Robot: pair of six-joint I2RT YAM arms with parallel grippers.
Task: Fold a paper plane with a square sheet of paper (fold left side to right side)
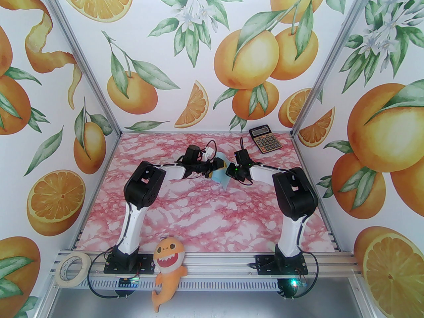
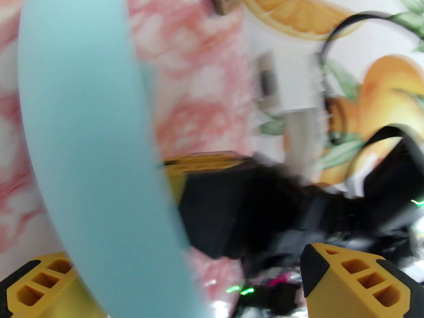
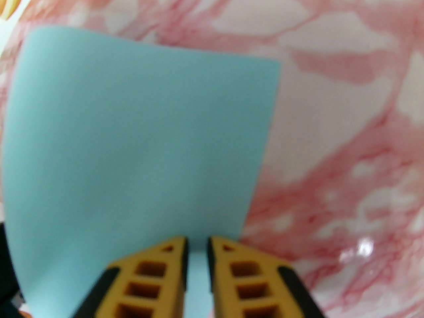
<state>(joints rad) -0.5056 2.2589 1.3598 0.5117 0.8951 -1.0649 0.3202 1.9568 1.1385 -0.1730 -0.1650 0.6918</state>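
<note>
From above, the square sheet of paper (image 1: 221, 177) hangs over the far middle of the table (image 1: 198, 217) between the left gripper (image 1: 217, 169) and right gripper (image 1: 230, 172), one corner pointing near.

At the left wrist, the jaws are released wide, and the sheet (image 2: 86, 144) arcs lengthwise between them.

At the right wrist, the jaws are almost clenched at the sheet's (image 3: 139, 137) edge. I cannot tell whether they pinch it.

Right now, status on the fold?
Left gripper open, paper curl between its fingers. Right gripper nearly shut at edge of square sheet of paper; sheet bowed, no crease seen. Calculator far right, clear.
</note>
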